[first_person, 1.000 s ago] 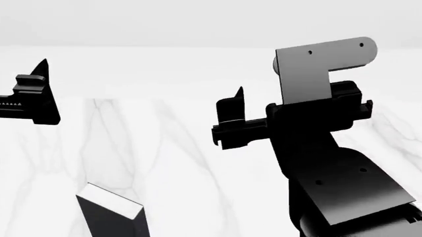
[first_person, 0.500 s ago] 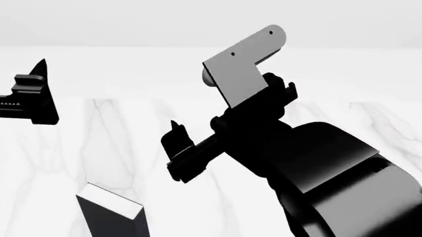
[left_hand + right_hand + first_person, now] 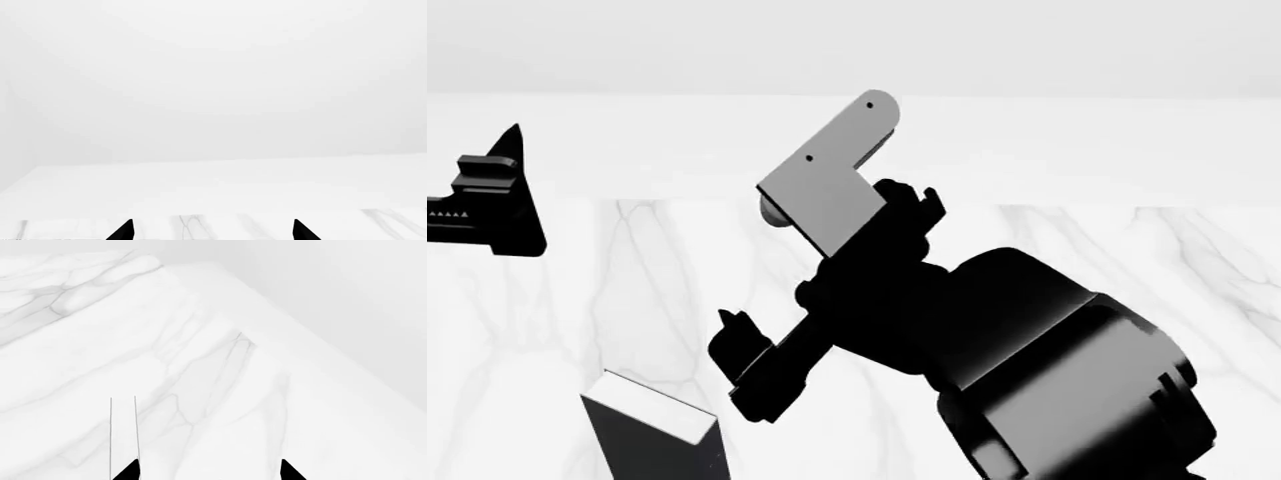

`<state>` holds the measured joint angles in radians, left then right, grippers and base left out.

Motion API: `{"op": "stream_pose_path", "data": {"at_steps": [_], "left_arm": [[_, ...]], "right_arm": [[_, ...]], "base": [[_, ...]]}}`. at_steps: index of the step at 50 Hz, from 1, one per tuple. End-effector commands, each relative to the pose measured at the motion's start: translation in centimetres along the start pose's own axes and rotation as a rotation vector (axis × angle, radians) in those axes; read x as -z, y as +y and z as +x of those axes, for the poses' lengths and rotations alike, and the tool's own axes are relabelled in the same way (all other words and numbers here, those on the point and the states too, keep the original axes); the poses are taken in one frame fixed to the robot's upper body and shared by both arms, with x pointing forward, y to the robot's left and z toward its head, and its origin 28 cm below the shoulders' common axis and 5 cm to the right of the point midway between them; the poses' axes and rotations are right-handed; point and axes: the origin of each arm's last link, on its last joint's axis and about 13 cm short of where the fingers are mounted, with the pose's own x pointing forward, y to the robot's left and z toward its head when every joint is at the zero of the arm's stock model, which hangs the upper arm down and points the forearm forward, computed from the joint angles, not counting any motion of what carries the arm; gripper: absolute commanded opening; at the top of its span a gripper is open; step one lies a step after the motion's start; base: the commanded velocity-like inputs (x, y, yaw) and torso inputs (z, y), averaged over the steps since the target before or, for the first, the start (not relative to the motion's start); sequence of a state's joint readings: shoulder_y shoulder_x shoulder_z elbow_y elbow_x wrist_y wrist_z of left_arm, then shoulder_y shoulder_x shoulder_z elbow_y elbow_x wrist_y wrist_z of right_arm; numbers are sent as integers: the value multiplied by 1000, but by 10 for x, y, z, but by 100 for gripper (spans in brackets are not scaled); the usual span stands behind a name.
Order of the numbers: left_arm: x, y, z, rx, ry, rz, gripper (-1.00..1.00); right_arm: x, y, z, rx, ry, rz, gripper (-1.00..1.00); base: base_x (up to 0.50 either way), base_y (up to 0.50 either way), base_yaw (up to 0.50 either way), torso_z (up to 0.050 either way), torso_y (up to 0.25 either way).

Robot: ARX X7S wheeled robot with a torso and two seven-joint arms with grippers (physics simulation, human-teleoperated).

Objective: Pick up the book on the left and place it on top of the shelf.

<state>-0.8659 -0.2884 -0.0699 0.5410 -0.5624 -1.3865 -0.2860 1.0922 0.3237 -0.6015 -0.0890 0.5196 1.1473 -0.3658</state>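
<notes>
Item: the book; dark cover with a pale page edge; lay on the white marble surface, below and just to the inner side of the right gripper; apart from it, untouched; partly cut off by the lower edge of the head view.

Item: right gripper; black, tilted downward at the end of a bulky black arm with a grey bracket above it; its two fingertips stood well apart with bare marble between them; nothing held. A thin pale upright sliver rose just beyond one fingertip in the right wrist view; what it was could not be told.

Item: left gripper; black, raised well off to the far side of the book from the right gripper; its fingertips likewise spread wide, empty, pointing toward a blank white wall beyond the marble's far edge.
</notes>
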Motion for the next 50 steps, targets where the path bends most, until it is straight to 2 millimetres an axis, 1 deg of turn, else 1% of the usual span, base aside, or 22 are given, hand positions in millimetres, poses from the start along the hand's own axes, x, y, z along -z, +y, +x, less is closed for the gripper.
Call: {"op": "stream_pose_path", "data": {"at_steps": [1, 11, 23, 36, 42, 50], "left_arm": [[1, 0, 0, 0, 3, -2, 100], [1, 0, 1, 5, 3, -3, 100], [2, 0, 2, 5, 5, -5, 100], [2, 1, 2, 3, 7, -6, 100], [3, 1, 2, 4, 8, -8, 100], [2, 1, 1, 4, 8, -9, 100]], "right_arm": [[5, 3, 15, -44, 24, -15, 100], [13, 10, 29, -68, 54, -16, 100], [23, 17, 41, -96, 84, -13, 100], [30, 23, 49, -116, 112, -21, 100], [29, 29, 47, -139, 106, -29, 100], [30, 30, 49, -146, 107, -27, 100]], "base": [[0, 0, 0, 0, 0], [0, 0, 0, 0, 0], [0, 0, 0, 0, 0], [0, 0, 0, 0, 0], [0, 0, 0, 0, 0], [0, 0, 0, 0, 0]]}}
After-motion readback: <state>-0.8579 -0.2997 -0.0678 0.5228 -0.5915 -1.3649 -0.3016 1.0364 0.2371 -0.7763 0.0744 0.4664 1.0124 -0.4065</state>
